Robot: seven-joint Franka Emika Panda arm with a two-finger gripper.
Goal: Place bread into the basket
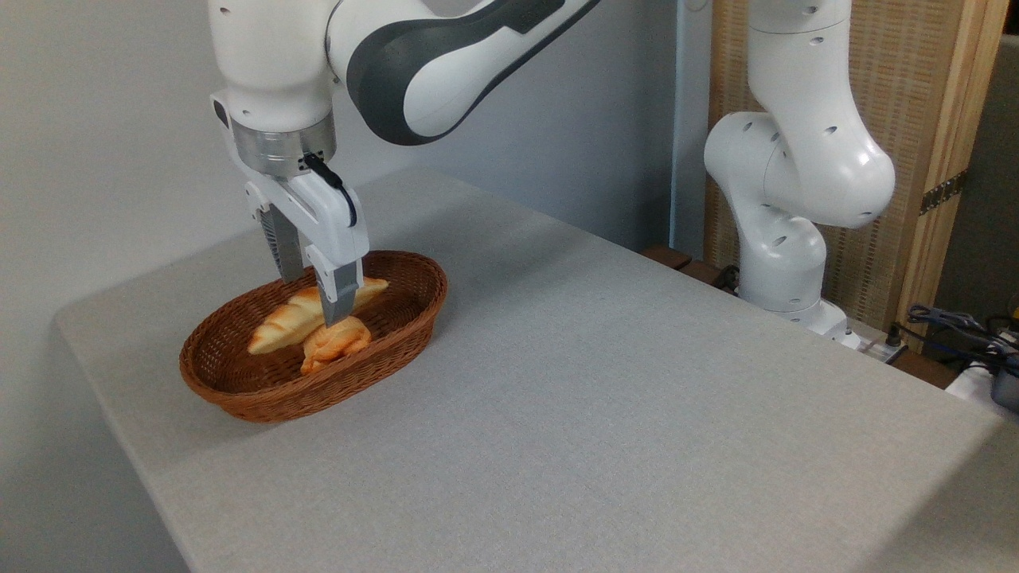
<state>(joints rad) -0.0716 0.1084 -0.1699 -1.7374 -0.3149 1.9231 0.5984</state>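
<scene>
Bread and pastry are seen inside the basket, with the gripper held above them.

At the left, the basket [239, 398] is placed on the grey table [637, 398]; the bread [283, 322] is laid inside it along its length, and the small orange pastry [334, 342] is set just beside it, touching. The gripper [314, 298] is positioned over the bread with its two fingers spread apart and nothing is gripped. At the right, the robot base [784, 263] is mounted beyond the table edge.
</scene>
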